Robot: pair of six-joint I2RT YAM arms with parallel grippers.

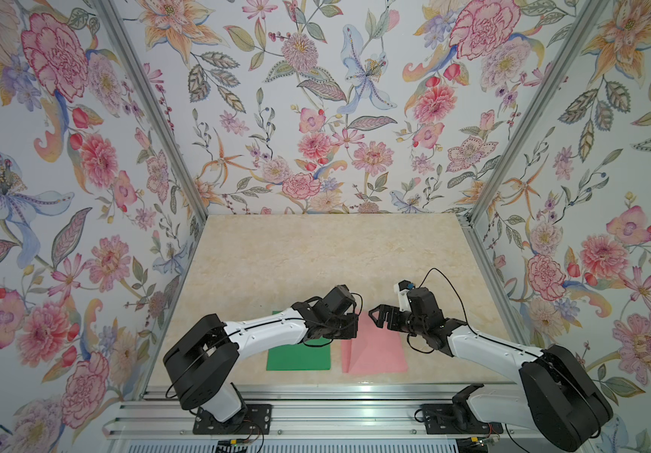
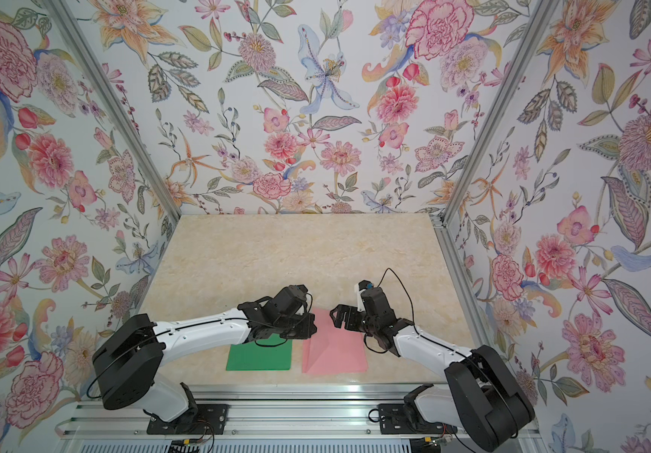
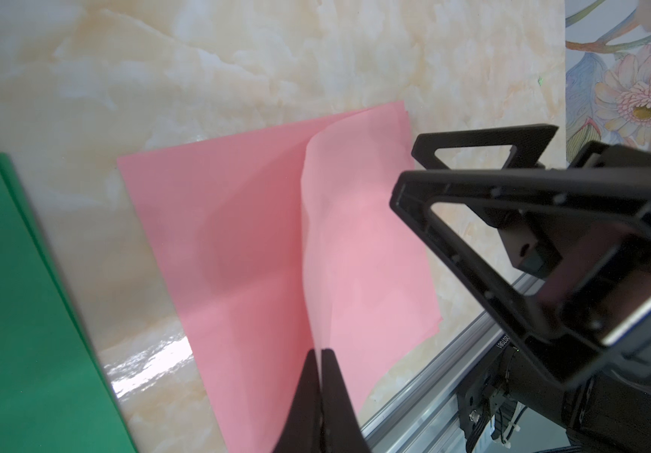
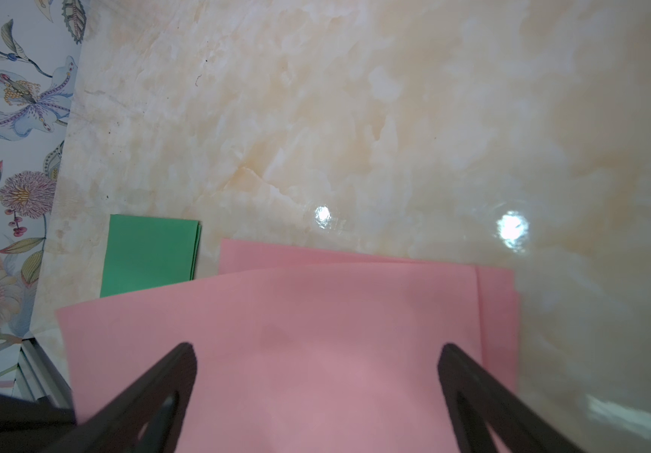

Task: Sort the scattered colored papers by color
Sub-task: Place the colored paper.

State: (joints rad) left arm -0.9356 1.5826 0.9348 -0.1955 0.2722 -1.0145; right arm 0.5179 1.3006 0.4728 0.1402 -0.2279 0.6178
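Green papers (image 1: 298, 359) (image 2: 259, 357) lie stacked near the table's front edge, with a pink pile (image 1: 382, 355) (image 2: 345, 359) just to their right. In the left wrist view my left gripper (image 3: 320, 353) is shut on the edge of one pink sheet (image 3: 359, 255). That sheet stands curled up over the flat pink pile (image 3: 218, 235), and the green stack (image 3: 10, 313) lies off to one side. My right gripper (image 1: 378, 315) (image 4: 318, 353) hovers open over the pink papers (image 4: 296, 313), with nothing between its fingers. The left gripper's fingers are hidden under its wrist in both top views.
The marble-patterned table (image 1: 316, 255) stretches back to the flowered walls. An aluminium rail (image 1: 316, 392) runs along the front edge, close to both piles. The two wrists face each other closely above the pink pile.
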